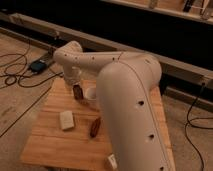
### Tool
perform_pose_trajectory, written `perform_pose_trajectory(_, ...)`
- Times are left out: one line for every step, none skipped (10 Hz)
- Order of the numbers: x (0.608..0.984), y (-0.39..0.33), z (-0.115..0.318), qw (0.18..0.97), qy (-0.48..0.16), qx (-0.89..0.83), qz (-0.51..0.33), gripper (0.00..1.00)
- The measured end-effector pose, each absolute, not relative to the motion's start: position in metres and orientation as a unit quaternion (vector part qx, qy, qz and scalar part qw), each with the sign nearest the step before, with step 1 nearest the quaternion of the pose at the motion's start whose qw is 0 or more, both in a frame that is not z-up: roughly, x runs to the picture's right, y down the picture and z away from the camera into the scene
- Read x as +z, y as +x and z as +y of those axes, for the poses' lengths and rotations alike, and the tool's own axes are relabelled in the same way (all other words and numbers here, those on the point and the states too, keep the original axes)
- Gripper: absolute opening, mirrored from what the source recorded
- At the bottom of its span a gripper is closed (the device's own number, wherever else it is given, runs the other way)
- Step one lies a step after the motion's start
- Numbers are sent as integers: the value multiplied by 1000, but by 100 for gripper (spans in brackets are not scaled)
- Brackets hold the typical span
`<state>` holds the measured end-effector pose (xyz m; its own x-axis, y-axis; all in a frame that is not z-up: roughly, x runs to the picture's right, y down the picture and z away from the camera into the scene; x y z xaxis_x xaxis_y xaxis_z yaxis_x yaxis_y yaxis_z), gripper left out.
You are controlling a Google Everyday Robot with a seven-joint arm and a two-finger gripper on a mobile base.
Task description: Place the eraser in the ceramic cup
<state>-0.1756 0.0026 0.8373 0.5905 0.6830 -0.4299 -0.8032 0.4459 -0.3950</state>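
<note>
Gripper [75, 82] over eraser [77, 92], just beside ceramic cup [91, 94]. Cannot tell if gripper holds it. Grab tight, lift straight up, move over cup middle, drop low.

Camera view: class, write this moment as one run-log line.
end effector: over eraser | eraser: beside ceramic cup, outside it | placing: not yet done

Eraser [77, 92]: small dark brown-black block, reddish-brown edge. Stands upright, at far left part of wooden table [50, 145], just beside ceramic cup, on its left side.
Ceramic cup [91, 94]: small, plain white, upright, opening upward; right part hidden behind robot arm [125, 100].
Gripper [75, 83]: directly over eraser; contact unclear.
</note>
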Motion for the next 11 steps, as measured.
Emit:
perform_pose_trajectory(842,-177,0,848,-285,435,101,55)
perform_pose_trajectory(847,-180,-4,856,-280,423,95,55)
perform_pose_trajectory(852,-182,-8,865,-276,410,90,55)
perform_pose_trajectory(854,-184,-9,872,-273,397,85,55)
perform_pose_trajectory(856,-185,-10,879,-272,382,82,55)
perform_pose_trajectory(859,-186,-11,893,-269,353,76,55)
perform_pose_trajectory(862,-185,-11,902,-266,332,74,55)
perform_pose_trajectory(865,-182,-11,910,-264,311,75,55)
perform_pose_trajectory(867,-180,-11,915,-261,297,76,55)
perform_pose_trajectory(871,-178,-10,921,-257,283,77,55)
perform_pose_trajectory(874,-177,-10,924,-255,274,78,55)
